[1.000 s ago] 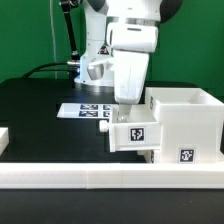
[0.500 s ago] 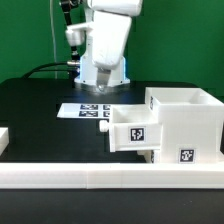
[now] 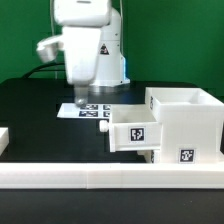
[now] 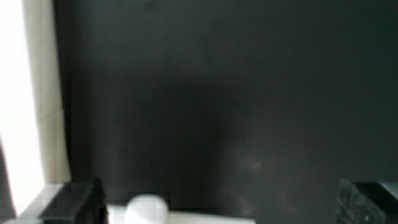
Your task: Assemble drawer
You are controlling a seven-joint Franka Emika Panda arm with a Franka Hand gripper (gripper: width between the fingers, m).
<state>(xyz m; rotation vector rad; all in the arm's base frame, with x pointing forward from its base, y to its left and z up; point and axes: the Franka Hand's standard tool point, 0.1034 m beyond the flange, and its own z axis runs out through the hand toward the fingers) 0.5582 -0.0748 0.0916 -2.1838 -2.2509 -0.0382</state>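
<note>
The drawer's white box casing (image 3: 186,118) stands at the exterior view's right, with a tag low on its front. One shallow tray (image 3: 133,130) with a tag sits partly pushed into the casing and sticks out toward the left. The second tray is not clearly in view. My gripper (image 3: 83,97) hangs left of the tray, above the bare black table, apart from the drawer. In the wrist view my gripper (image 4: 222,198) is open and holds nothing; dark fingers (image 4: 73,200) stand far apart over the black table. A blurred white shape (image 4: 143,211) shows low between them.
A long low white border rail (image 3: 110,181) runs along the front edge. A short white piece (image 3: 4,139) lies at the far left. A white strip (image 4: 18,100) runs down one side of the wrist view. A green wall stands behind.
My arm has swung from over the tray toward the exterior view's left, away from the drawer. The tray and casing have stayed put.
</note>
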